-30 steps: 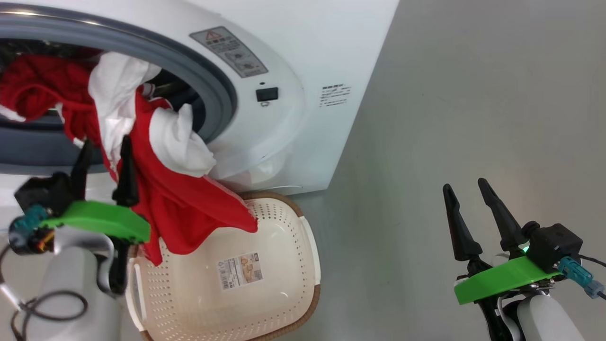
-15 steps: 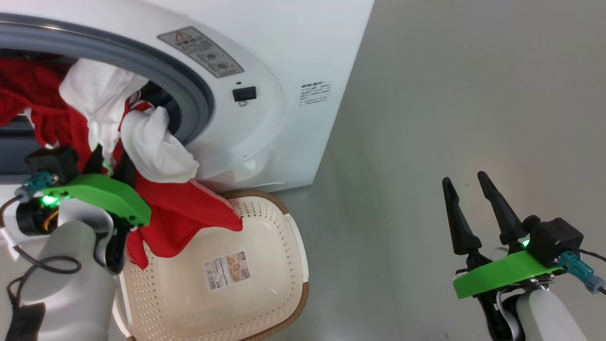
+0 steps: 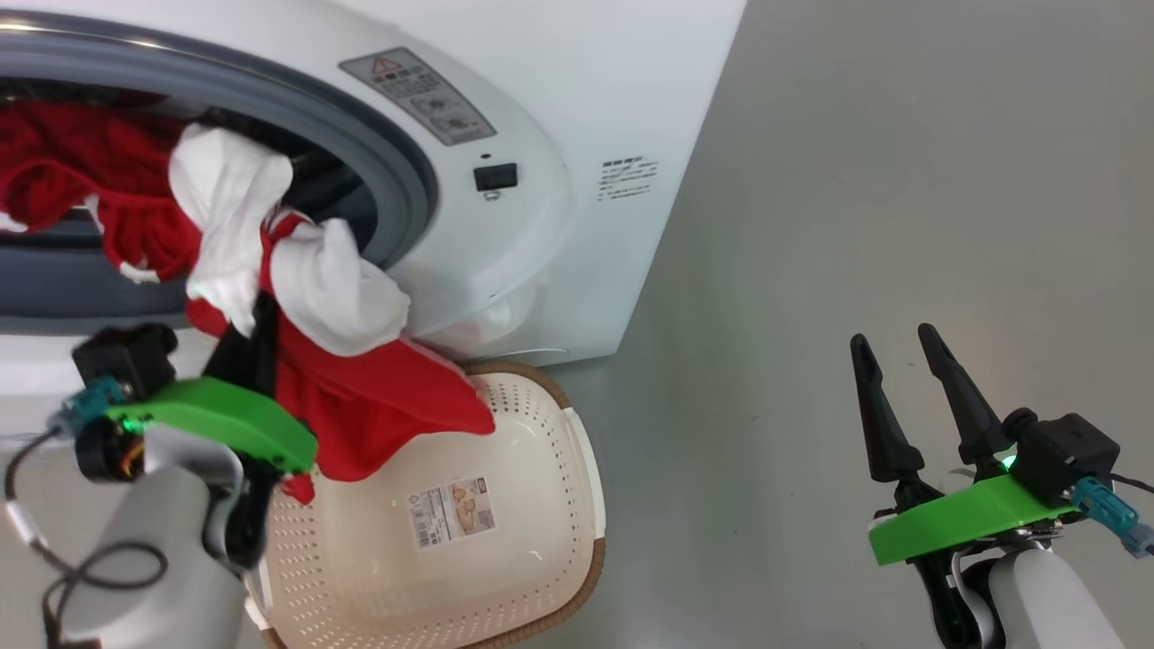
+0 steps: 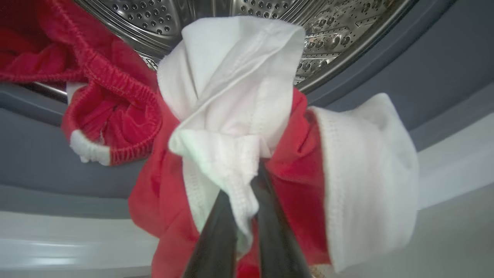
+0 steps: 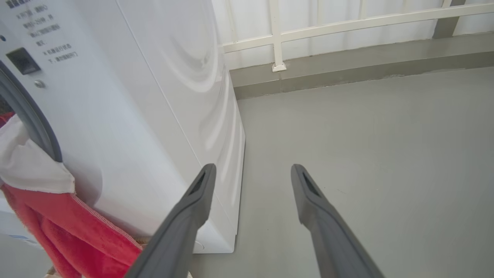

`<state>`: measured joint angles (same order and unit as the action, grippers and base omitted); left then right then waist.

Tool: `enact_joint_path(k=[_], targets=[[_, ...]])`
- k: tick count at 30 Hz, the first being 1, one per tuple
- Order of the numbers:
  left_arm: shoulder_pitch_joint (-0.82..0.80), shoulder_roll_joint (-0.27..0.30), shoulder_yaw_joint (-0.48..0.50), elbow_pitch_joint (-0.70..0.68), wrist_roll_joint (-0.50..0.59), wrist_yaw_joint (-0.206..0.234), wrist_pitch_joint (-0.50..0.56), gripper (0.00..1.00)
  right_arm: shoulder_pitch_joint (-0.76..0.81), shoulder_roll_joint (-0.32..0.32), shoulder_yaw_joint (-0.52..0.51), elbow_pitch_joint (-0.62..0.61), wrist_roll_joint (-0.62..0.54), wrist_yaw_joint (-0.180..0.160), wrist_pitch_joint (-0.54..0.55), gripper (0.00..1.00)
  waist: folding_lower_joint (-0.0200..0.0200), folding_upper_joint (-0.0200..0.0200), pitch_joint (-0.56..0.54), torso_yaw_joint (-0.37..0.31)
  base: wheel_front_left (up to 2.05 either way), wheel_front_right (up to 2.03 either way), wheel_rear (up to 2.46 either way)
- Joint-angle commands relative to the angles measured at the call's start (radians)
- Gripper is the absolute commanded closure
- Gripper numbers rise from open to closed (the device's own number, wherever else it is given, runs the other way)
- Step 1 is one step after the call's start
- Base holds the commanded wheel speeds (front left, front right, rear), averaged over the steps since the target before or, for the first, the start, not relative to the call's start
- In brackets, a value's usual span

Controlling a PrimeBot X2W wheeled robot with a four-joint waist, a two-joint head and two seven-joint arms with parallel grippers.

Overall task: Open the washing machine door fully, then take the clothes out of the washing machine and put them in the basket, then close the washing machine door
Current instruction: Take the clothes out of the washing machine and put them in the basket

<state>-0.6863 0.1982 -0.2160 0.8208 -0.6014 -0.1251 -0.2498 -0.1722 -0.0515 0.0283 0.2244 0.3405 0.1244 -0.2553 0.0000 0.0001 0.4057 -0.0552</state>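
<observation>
Left wrist view: the left gripper (image 4: 247, 181) is pinched shut on a thin white fold of the clothes (image 4: 231, 96), with red cloth bunched on either side of its fingers. In the head view the bundle spills from the washer (image 3: 586, 72) mouth at the upper left and hangs down over the upper-left corner of the basket (image 3: 550, 451). The right gripper (image 3: 891, 335) stands open and empty at the lower right, over bare floor (image 3: 856, 180).

The hold looks slight — only a hem between the tips — so a hard pull could let the cloth slide out. The white piece also seems twisted together with red fabric lying back in the drum (image 4: 339, 27). Dragging it may catch on the grey seal (image 3: 397, 171), or haul the whole lot out at once and drop part of it beside the basket. The basket looks light, so the arm could nudge it aside.

The drum holds more red cloth at the upper left. The basket's floor carries a paper label (image 3: 451, 514), and red cloth hangs over one corner — whether it touches, I cannot tell.
</observation>
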Motion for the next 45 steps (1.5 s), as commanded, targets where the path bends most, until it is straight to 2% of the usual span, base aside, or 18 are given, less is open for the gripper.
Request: enact_joint_path(k=[1,6,12,20,31,36,45], targets=[[0.039,0.025,0.031,-0.047,-0.015,-0.005,-0.012,1.0,-0.006,0.001,0.017,-0.025,0.001,0.006,-0.006,0.0,0.0,-0.0001,-0.004,0.008,0.0,0.0,0.0],[0.175,0.007,-0.04,-0.181,-0.067,-0.005,-0.012,1.0,-0.003,0.001,0.017,-0.025,0.004,0.006,-0.006,0.0,0.0,-0.0001,-0.011,0.023,0.0,0.0,0.0],[0.286,0.01,-0.138,-0.213,-0.13,-0.006,-0.012,1.0,-0.004,0.001,0.017,-0.026,0.003,0.006,-0.006,0.0,0.0,-0.0001,-0.009,0.034,0.0,0.0,0.0],[0.291,-0.01,-0.214,-0.113,-0.179,-0.006,-0.012,1.0,-0.018,0.001,0.019,-0.032,0.0,0.006,-0.006,0.0,0.0,-0.0001,0.024,0.028,0.0,0.0,0.0],[0.15,-0.03,-0.252,0.109,-0.19,-0.006,-0.012,1.0,-0.052,0.001,0.018,-0.047,0.009,0.006,-0.006,0.0,0.0,-0.0001,0.133,-0.006,0.0,0.0,0.0],[0.098,-0.037,-0.302,0.199,-0.207,-0.006,-0.012,1.0,-0.067,0.001,0.021,-0.054,0.015,0.006,-0.006,0.0,0.0,-0.0001,0.179,-0.023,0.0,0.0,0.0],[0.049,-0.034,-0.346,0.259,-0.249,-0.006,-0.012,0.98,-0.079,0.001,0.021,-0.059,0.017,0.006,-0.006,0.0,0.0,-0.0001,0.213,-0.033,0.0,0.0,0.0]])
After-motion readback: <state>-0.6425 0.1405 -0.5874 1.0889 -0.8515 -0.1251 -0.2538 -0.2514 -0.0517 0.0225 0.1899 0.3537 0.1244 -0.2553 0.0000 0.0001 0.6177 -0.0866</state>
